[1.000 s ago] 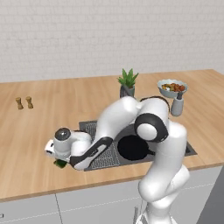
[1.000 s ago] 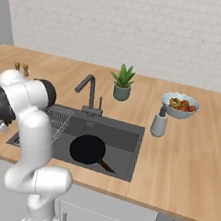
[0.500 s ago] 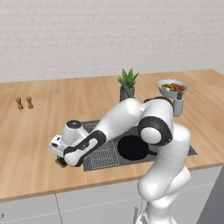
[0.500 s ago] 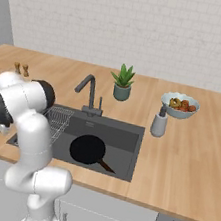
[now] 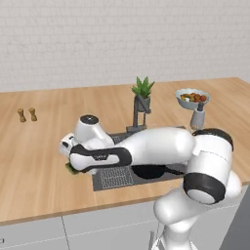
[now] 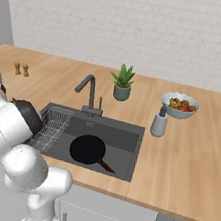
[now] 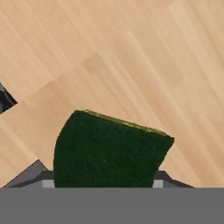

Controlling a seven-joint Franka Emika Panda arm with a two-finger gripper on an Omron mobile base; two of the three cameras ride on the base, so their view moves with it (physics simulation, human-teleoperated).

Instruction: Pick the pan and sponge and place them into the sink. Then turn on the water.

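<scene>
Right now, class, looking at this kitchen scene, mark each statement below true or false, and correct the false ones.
1. The pan lies inside the sink. True.
2. The sponge is already in the sink. False: it lies on the wooden counter, left of the sink.
3. Water is running from the faucet. False: no stream shows below the spout.
4. A potted plant stands behind the sink. True.
5. The bowl of food sits in the sink. False: it stands on the counter, behind the soap bottle.
6. The gripper is down at the sponge. True: the hand view shows the sponge right at the fingertips.
</scene>
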